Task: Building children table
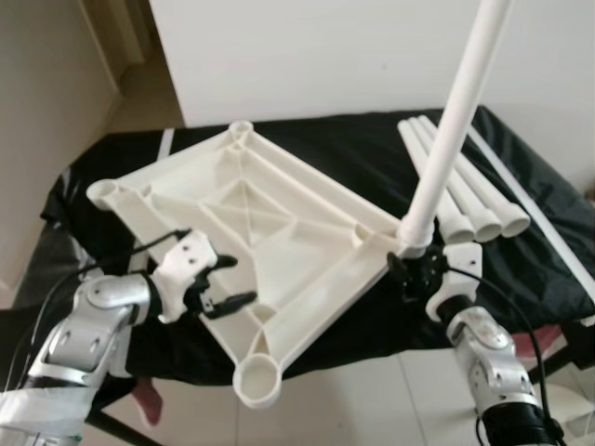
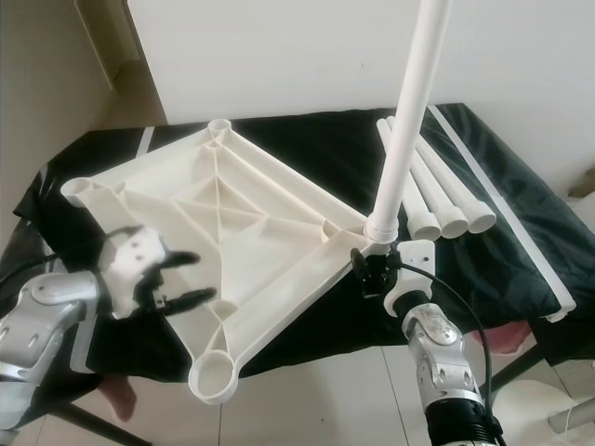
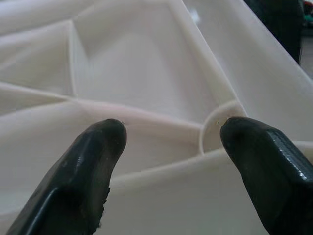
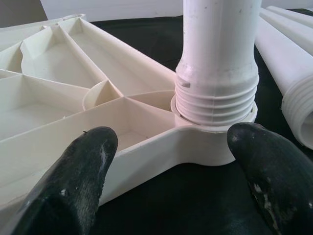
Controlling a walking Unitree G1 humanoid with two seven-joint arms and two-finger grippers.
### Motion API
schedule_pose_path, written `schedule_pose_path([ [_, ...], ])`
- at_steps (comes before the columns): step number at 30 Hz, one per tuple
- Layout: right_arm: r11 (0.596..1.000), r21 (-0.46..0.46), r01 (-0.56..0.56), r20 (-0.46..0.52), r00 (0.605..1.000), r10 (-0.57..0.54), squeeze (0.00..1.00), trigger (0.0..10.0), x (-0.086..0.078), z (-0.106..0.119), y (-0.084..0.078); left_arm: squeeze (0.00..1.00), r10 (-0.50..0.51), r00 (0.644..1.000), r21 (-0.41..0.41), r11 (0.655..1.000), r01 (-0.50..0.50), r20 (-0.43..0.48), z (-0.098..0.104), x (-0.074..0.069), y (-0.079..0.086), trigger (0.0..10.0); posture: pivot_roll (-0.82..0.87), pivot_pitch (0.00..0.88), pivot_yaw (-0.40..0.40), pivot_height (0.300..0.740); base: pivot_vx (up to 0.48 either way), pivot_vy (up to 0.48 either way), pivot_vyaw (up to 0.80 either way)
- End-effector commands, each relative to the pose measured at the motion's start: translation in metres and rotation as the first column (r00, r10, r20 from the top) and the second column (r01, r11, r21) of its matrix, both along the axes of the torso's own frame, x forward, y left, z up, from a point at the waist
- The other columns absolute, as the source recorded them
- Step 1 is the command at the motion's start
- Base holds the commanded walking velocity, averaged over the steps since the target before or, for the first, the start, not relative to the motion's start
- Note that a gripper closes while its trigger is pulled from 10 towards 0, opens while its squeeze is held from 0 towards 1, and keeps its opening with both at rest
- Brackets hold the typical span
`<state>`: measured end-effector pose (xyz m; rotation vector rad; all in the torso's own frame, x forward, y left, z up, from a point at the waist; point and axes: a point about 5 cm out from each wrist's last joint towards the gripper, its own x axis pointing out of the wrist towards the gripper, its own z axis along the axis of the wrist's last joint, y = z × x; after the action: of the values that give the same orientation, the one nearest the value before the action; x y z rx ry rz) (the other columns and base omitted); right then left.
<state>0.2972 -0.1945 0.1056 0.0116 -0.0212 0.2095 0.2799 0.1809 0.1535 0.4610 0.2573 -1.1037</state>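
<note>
**Leg standing in its socket, threads not fully seated**

Scene: white plastic tabletop (image 1: 251, 232) lies upside down, ribbed underside up, on a black-covered surface (image 1: 521, 177). One table leg (image 1: 456, 121) stands upright in the corner socket (image 4: 215, 142) on the robot's right. Three spare legs (image 1: 465, 200) lie side by side just beyond it. Near socket (image 1: 257, 379) overhangs the surface edge; the other corner sockets stand empty.

Risks, as judged:
- Right wrist view shows several thread rings on the leg above the socket rim. It looks only partly screwed in. Unsupported, the long leg could lean, cross-thread or topple.
- Nothing grips the leg. A knock from either arm would tip it toward the spare legs.
- Tabletop overhangs the near edge; a downward push on that corner could tilt or slide the whole piece.
- Turning the leg without bracing the top would likely spin the top instead.

Pose:
- Right gripper (image 1: 414, 274) sits low at the leg's base, forearm rising from below the surface edge. Fingers spread wide to either side of the threaded collar, not touching it.
- Left gripper (image 1: 218, 283) reaches in over the near-left rim, fingers spread above a rib junction, pinching nothing.
</note>
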Motion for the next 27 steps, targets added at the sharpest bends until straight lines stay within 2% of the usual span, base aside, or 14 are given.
schedule_pose_path([
  [1,1.000,-0.003,-0.020,-0.002,1.000,0.020,0.00,10.0,0.002,0.001,0.005,0.00,-0.002,1.000,0.050,0.999,0.003,-0.014,-0.005,-0.001,0.005,10.0,-0.04,0.000,0.004,0.740,0.000,0.000,0.00],
  [6,0.999,0.001,-0.046,-0.003,0.999,0.046,0.00,10.0,0.002,0.001,0.012,0.00,0.011,1.000,0.102,0.995,-0.009,-0.023,-0.008,-0.002,0.012,10.0,-0.03,0.000,0.001,0.740,0.000,0.000,0.00],
  [9,0.998,0.010,-0.065,-0.008,0.998,0.065,0.00,10.0,0.003,0.002,0.019,0.00,0.024,1.000,0.196,0.980,-0.021,-0.013,-0.015,-0.003,0.019,10.0,-0.03,0.000,-0.001,0.740,0.000,0.000,0.00],
  [12,0.997,0.013,-0.079,-0.010,0.997,0.079,0.00,10.0,0.004,0.003,0.024,0.00,0.017,1.000,0.214,0.977,-0.012,-0.022,-0.019,-0.005,0.018,10.0,-0.03,0.002,-0.002,0.740,0.000,0.000,0.00],
  [18,0.994,0.007,-0.110,-0.026,0.994,0.110,0.00,10.0,0.009,0.003,0.033,0.00,-0.006,0.999,0.185,0.983,0.014,-0.046,-0.025,-0.012,0.007,10.0,-0.03,0.017,-0.005,0.740,0.000,0.000,0.00],
  [23,0.981,-0.009,-0.192,-0.072,0.979,0.191,0.00,10.0,0.015,-0.001,0.044,0.00,-0.017,0.999,0.105,0.994,0.020,-0.028,-0.022,-0.013,-0.012,10.0,-0.03,0.032,-0.009,0.740,0.000,0.000,0.00],
  [25,0.981,-0.009,-0.192,-0.072,0.979,0.191,0.00,10.0,0.015,-0.001,0.044,0.00,-0.017,0.999,0.105,0.994,0.020,-0.028,-0.022,-0.013,-0.012,10.0,-0.03,0.032,-0.009,0.740,0.000,0.000,0.00],
  [27,0.964,-0.042,-0.264,-0.100,0.961,0.259,0.00,10.0,0.016,-0.009,0.053,0.00,-0.016,1.000,0.053,0.998,0.016,-0.007,-0.019,-0.013,-0.023,10.0,-0.02,0.038,-0.011,0.740,0.000,0.000,0.00],
])
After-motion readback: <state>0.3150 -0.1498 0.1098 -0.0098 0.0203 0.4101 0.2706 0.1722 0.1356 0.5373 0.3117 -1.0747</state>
